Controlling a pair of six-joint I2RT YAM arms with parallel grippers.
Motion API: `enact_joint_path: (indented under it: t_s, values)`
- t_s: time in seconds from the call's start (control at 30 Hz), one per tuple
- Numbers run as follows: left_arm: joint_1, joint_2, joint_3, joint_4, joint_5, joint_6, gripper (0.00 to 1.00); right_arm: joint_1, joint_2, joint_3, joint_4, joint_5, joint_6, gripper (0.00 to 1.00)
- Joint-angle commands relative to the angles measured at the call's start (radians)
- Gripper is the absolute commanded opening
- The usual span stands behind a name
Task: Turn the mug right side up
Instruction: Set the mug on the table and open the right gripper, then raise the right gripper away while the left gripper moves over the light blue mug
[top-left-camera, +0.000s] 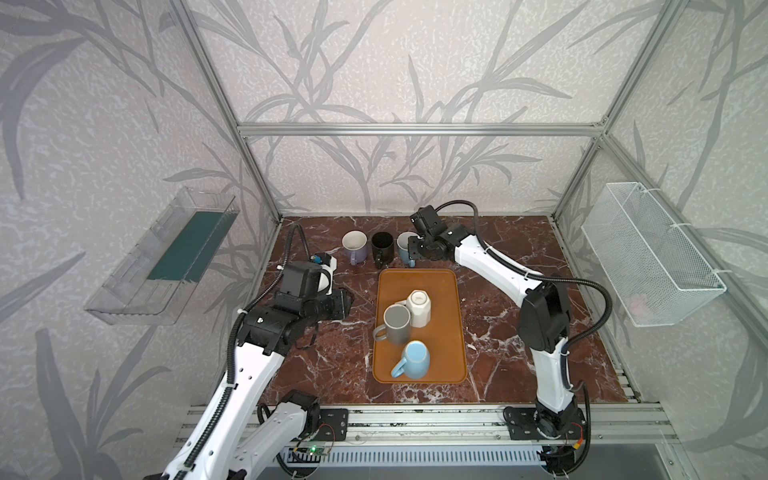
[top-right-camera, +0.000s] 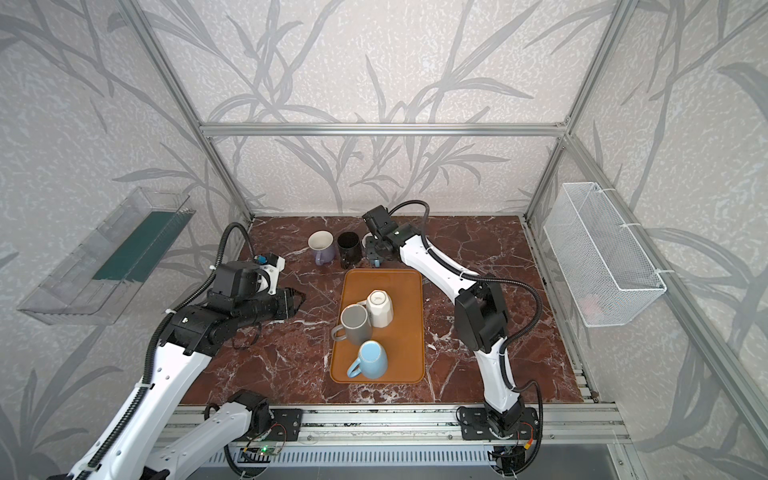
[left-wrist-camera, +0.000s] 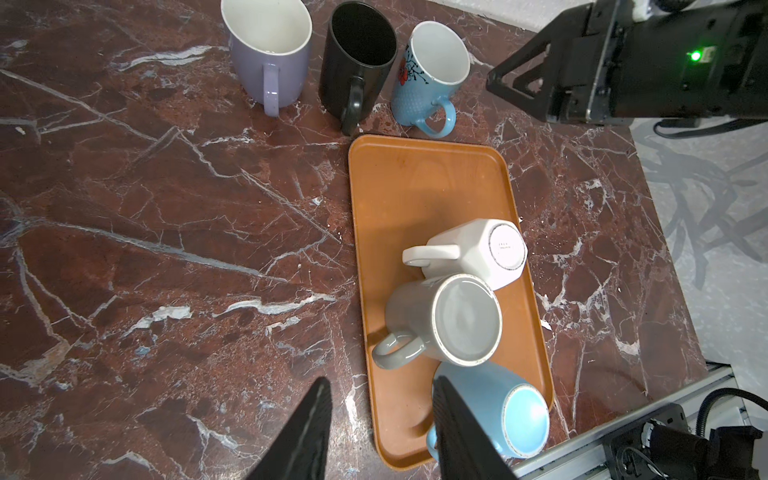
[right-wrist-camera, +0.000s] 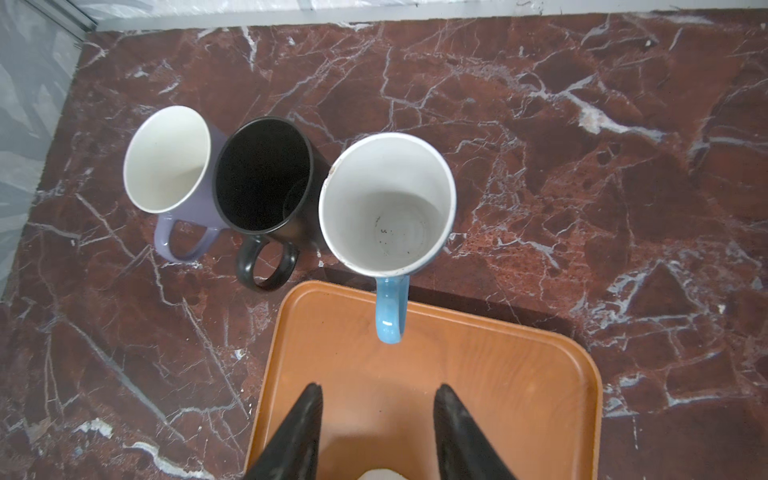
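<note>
Bright even light, soft shadows, mild glare, edges bowed, left tool (left-wrist-camera: 381, 382) slightly blurred.

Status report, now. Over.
Left gripper open, empty. Right gripper open, empty. White mug, grey mug, light blue mug upside down on orange tray. Mugs crowded together, tight for a grasp.

- Top views: high at the front, angled down and back — whole table (top-left-camera: 324, 365) in both.
- Left wrist: near, beside the tray (left-wrist-camera: 415, 187), facing the back mugs (left-wrist-camera: 357, 54).
- Right wrist: close above those mugs, looking down — shares them and tray end with left wrist.
</note>
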Motion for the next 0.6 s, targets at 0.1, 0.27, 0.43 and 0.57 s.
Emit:
enact_joint_path:
  t_s: [0.1,0.27,0.43,0.57]
  values:
    - [0.005,0.020,-0.014,-0.030,-0.039,0.014,0.48,-0.003,-0.136,-0.121,0.088,0.008,-0.037,0.46]
    - [0.005,0.041,-0.015,-0.052,-0.032,0.063,0.41,-0.028,-0.248,-0.251,0.126,0.005,-0.058,0.47]
    - [0.001,0.072,-0.025,-0.044,0.041,0.088,0.46,-0.075,-0.374,-0.379,0.165,-0.014,-0.066,0.48]
    - [-0.006,0.106,-0.020,-0.051,0.064,0.069,0.49,-0.123,-0.452,-0.449,0.171,-0.041,-0.083,0.48]
